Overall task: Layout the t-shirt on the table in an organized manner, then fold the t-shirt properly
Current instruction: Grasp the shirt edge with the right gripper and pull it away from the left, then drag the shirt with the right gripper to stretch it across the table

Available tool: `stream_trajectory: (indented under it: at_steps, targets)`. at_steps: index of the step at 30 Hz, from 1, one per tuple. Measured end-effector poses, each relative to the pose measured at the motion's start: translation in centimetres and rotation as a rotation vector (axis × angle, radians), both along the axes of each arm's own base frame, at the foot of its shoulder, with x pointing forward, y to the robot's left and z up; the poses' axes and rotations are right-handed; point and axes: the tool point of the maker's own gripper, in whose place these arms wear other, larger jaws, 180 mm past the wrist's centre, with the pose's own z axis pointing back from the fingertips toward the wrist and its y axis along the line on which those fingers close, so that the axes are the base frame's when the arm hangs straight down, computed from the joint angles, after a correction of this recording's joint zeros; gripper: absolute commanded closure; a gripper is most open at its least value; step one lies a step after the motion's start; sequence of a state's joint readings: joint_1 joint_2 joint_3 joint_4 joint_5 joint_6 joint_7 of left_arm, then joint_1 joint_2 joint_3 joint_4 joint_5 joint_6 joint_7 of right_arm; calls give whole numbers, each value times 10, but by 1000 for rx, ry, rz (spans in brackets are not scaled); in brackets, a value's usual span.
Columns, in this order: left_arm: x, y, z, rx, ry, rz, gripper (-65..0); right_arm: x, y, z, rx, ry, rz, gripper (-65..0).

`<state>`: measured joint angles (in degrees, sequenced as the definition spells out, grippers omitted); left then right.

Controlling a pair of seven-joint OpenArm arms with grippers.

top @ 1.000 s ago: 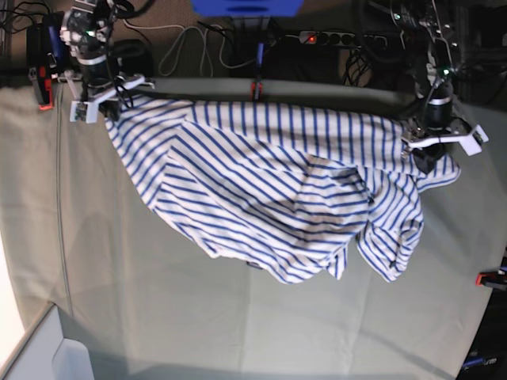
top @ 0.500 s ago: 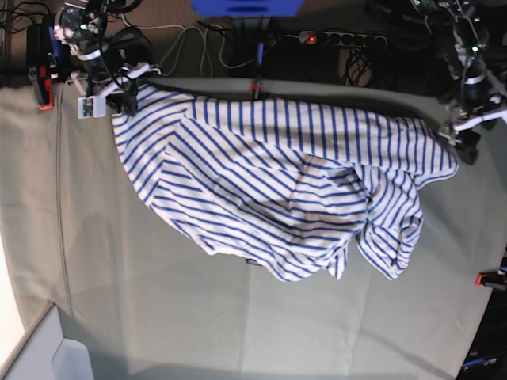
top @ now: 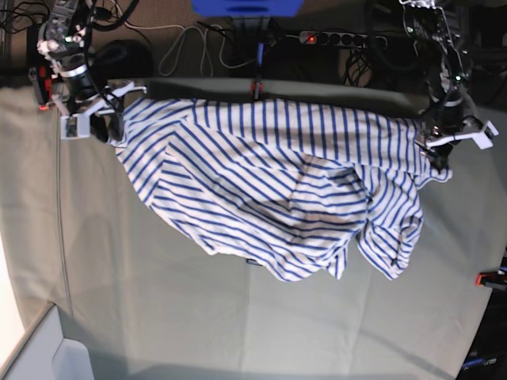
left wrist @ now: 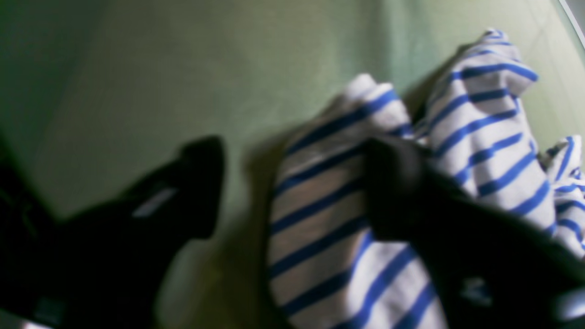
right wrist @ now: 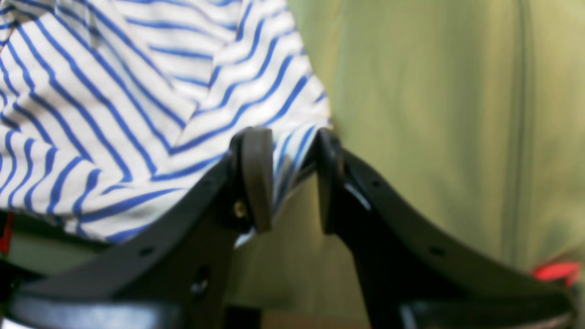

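Near table (top: pixel 238 332): the pale green cloth is lying bare along the near edge, with room to draw the hem down into.
T-shirt (top: pixel 277 190): it is lying across the far half of the table, stretched along its far edge but bunched in diagonal folds, with a lump sagging toward the near right.
Right gripper (right wrist: pixel 288 178): it is sitting at the shirt's far corner on the base view's left; its jaws are parted, a fold of striped cloth passing between the pads (right wrist: pixel 256 178) without being pinched.
Left gripper (left wrist: pixel 292 183): it is at the opposite far corner; the jaws are standing apart astride the shirt's edge, one finger over the cloth, though the blur is hiding whether anything is being nipped.
Doing it well: I'd judge both corners need a firm pinch, then an even pull apart, so the creases are coming out before any fold.
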<state>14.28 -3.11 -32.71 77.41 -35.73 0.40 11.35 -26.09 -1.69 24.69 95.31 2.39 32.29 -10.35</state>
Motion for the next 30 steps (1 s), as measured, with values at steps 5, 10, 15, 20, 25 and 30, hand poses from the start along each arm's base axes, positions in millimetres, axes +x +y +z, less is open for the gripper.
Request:
stream_trajectory:
  at_steps: [5, 10, 15, 20, 25, 30]
  targets:
    - [7, 0, 4, 5, -14, -4, 0, 39, 0, 33, -19, -125, 9, -179]
    - [-14, 3, -4, 8, 26, -3, 0, 77, 10, 54, -30, -204, 71, -179]
    - [-33, 15, 0, 50, 57, -7, 0, 125, 58, 43, -79, -132, 300, -179]
    - [-38, 12, 7, 63, 49, -25, 0, 165, 89, 11, -58, -38, 420, -179]
    - [-35, 11, 14, 71, 31, -25, 0, 205, 101, -10, -39, 42, 461, -179]
    - [-32, 11, 19, 76, 17, -30, -6, 208, 113, -33, -51, 142, 516, -179]
